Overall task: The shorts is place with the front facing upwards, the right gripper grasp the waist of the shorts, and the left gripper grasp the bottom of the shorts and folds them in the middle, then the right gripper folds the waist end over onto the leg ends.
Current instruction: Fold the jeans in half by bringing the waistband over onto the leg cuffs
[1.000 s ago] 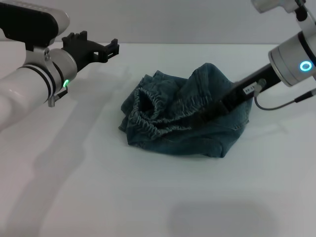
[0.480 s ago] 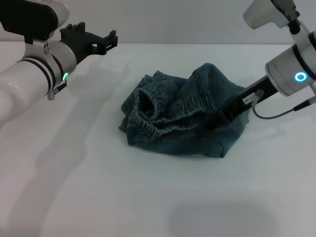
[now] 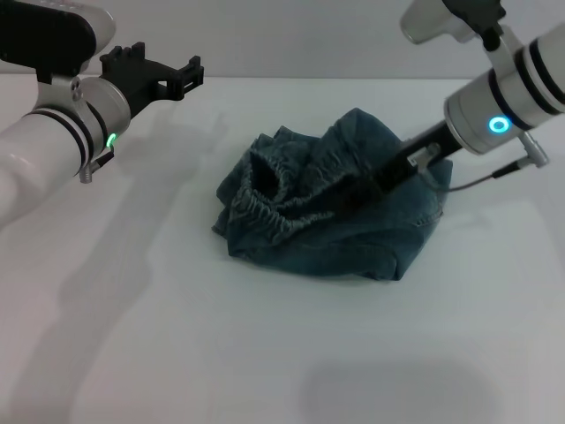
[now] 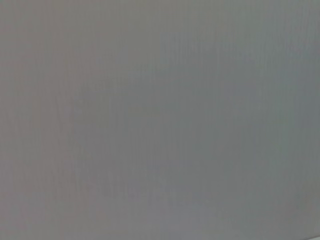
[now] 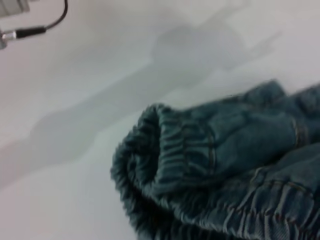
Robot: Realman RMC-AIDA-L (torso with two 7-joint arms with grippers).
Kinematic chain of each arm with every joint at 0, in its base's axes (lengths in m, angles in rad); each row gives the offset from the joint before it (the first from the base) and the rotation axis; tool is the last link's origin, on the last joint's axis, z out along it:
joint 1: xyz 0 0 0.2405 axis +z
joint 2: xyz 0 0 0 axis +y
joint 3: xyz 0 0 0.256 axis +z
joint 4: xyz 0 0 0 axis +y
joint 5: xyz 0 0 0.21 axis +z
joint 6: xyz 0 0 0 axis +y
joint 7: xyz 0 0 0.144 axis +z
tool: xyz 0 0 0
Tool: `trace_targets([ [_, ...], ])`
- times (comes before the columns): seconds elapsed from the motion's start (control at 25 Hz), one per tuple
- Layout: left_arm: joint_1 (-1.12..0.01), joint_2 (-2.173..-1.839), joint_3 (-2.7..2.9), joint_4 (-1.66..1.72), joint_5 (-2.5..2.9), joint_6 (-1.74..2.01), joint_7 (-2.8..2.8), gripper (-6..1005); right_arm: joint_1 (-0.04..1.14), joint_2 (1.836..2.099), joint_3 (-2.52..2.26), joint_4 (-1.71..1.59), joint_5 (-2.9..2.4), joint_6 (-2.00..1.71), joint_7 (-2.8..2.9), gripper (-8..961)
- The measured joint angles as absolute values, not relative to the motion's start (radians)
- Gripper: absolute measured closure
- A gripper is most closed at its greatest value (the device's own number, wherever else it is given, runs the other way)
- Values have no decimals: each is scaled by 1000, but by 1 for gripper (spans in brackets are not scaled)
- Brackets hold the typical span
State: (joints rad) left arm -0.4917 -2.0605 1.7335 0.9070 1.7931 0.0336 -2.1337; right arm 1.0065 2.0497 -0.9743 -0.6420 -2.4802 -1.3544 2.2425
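The blue denim shorts (image 3: 309, 221) lie in a crumpled heap at the middle of the white table (image 3: 265, 353). Their gathered elastic waist (image 3: 265, 208) bulges open on the heap's left side. My right gripper (image 3: 369, 184) reaches in from the right and is buried in the cloth, part open, with the fabric humped up over it. The right wrist view shows the elastic waist (image 5: 170, 150) close up, with no fingers in sight. My left gripper (image 3: 192, 74) hangs open at the far left, well above and apart from the shorts. The left wrist view is plain grey.
A thin grey cable (image 3: 494, 172) loops off the right arm just above the table beside the shorts. The far edge of the table (image 3: 291, 79) runs behind the heap.
The right arm has swung down and to the left, and the hump of cloth over its gripper has shifted left with it. The left gripper has drifted slightly left and up.
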Motion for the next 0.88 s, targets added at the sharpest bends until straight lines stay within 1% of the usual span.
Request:
trace_targets([
  [0.28, -495, -2062, 1733, 897, 1793, 34, -2135, 155, 1069, 2054, -1006, -644, -2481, -1254, 2238, 389],
  [0.48, -494, -2062, 1733, 896, 1793, 33, -2135, 155, 1098, 2062, -1038, -639, -2482, -1136, 2224, 389],
  [0.68, -492, -2061, 1729, 883, 1793, 32, -2139, 155, 1102, 2070, -1044, -643, -2449, -1038, 2175, 389],
  [0.88, -491, -2061, 1722, 870, 1793, 31, -2140, 155, 1068, 2071, -1043, -659, -2268, -1006, 2022, 389],
])
